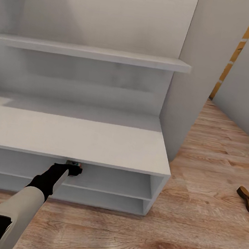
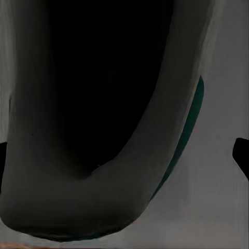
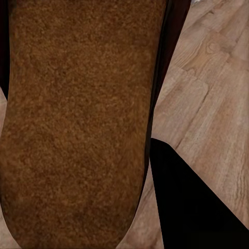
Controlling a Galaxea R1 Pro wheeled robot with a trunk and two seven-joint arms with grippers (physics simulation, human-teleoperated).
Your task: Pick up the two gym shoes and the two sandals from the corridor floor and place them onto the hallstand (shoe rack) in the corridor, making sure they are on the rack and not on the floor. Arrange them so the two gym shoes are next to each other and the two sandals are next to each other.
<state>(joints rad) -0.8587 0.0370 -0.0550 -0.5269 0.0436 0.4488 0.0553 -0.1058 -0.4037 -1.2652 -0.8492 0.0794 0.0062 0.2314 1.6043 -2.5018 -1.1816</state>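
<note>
My left arm reaches into the upper open shelf of the pale-grey hallstand [image 1: 98, 140], just under its bench top. The left gripper [image 1: 73, 169] is at a gym shoe [image 1: 77, 165], of which a red-orange patch shows. Close up, that gym shoe [image 2: 171, 135] shows its dark opening, white side and green stripe. The fingertips [image 2: 241, 155] stand wide apart, with the shoe between them. A brown sandal [image 3: 78, 124] hangs close to my right gripper above the corridor floor [image 3: 207, 88], one black finger [image 3: 197, 207] beside it. Another sandal [image 1: 248, 199] lies on the floor at the right.
A floating wall shelf [image 1: 95, 53] hangs above the bench top. A grey wall panel [image 1: 188, 90] bounds the hallstand on the right. Wood-plank floor [image 1: 191, 213] stretches to the right and in front of the unit, with a lower open shelf [image 1: 102, 200] below.
</note>
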